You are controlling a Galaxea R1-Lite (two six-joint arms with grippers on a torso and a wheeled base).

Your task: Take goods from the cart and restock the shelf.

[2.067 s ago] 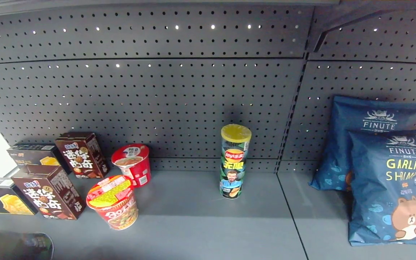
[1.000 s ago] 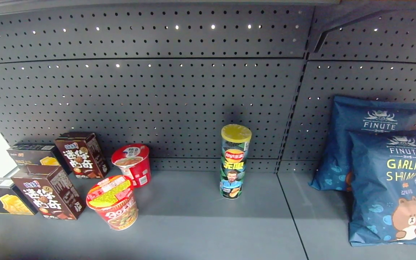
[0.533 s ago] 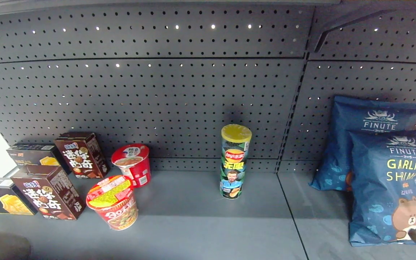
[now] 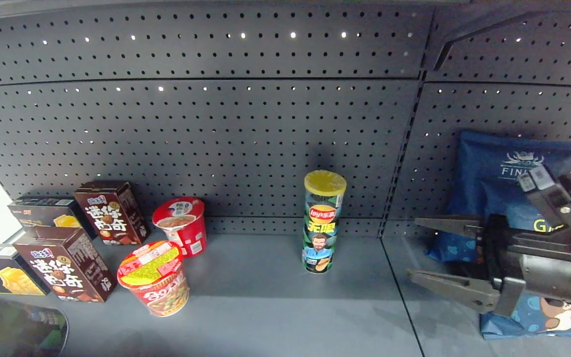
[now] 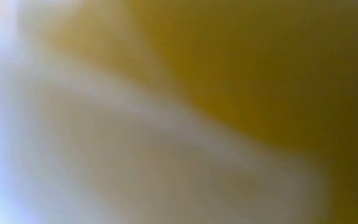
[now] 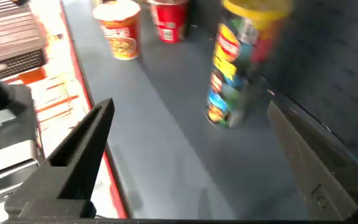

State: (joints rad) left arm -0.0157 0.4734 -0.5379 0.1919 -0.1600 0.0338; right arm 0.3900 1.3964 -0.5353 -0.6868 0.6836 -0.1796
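A chip can (image 4: 323, 228) with a yellow lid stands upright at the middle back of the grey shelf (image 4: 275, 307). My right gripper (image 4: 412, 247) hangs open to its right, in front of the blue snack bags (image 4: 493, 168), with nothing between its fingers. In the right wrist view the open right gripper (image 6: 190, 109) faces the chip can (image 6: 238, 68) with a gap between them. A dark green patterned object (image 4: 15, 329) pokes in at the bottom left corner of the head view. A blurred yellow and white surface (image 5: 179, 112) lies right against the left wrist camera.
Two red cup noodles (image 4: 155, 277) (image 4: 181, 225) and several brown and black boxes (image 4: 67, 263) stand on the left of the shelf. Perforated back panels (image 4: 216, 124) close the rear. Bare shelf floor lies between the cups and the can.
My right gripper has come in from the right edge, open, in front of the blue bags. The dark green object has risen back into the bottom left corner.
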